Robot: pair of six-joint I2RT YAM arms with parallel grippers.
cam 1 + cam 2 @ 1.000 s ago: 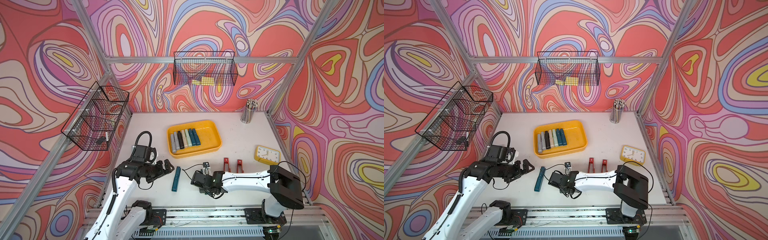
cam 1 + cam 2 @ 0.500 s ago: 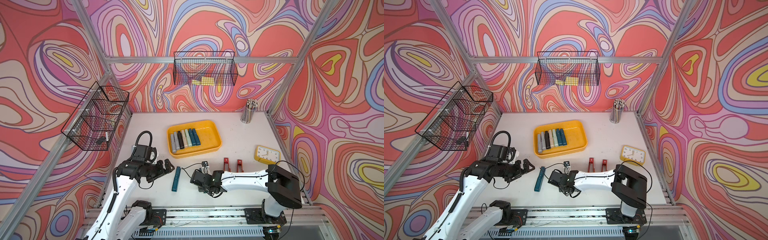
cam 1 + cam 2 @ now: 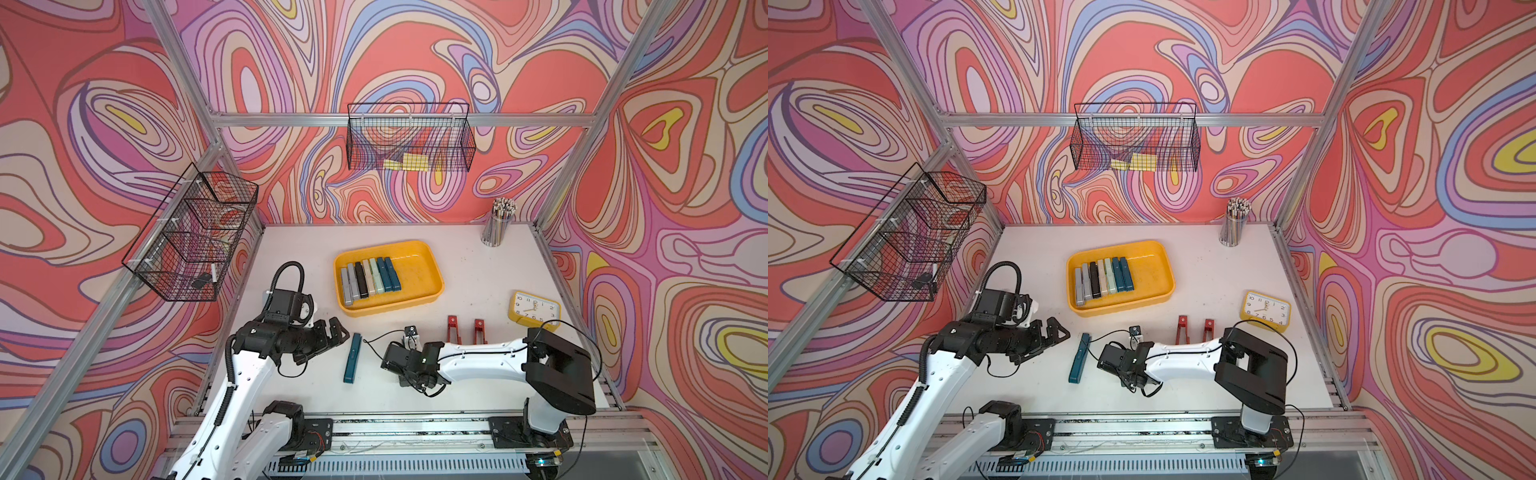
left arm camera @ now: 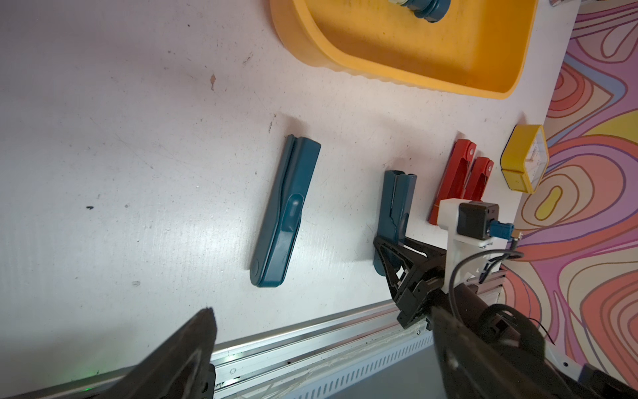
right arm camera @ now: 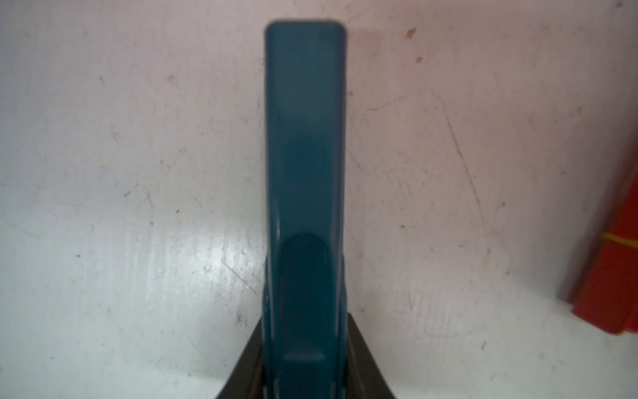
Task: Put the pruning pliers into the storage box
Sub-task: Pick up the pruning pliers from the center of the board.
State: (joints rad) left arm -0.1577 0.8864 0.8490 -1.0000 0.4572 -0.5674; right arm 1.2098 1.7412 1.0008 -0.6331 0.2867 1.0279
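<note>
I am watching the right end effector (image 4: pixel 395 243), whose jaws are pressing against both flanks of the held teal pliers (image 4: pixel 397 193). It looks clamped on the near end, with the tool apparently resting on the table (image 3: pixel 478 266). The tool's long axis is running straight out from the jaws, away from the front rail and roughly toward the storage box (image 3: pixel 432 296). The box is lying farther back and a little to my left, so I am judging this as a lift and a carry forward with little turning. Seven pliers are already lying side by side in the box's left half, and its right half is bare.

The left end effector (image 3: pixel 332 338) is hanging with its jaws wide apart, just beside the far end of the free teal pliers (image 3: pixel 352 357), which is lying between the two arms. The red pliers (image 3: pixel 453 329) are waiting as a pair to the right.

Against a second ago, nothing on the table is shifting and both arms are sitting almost where they were.
</note>
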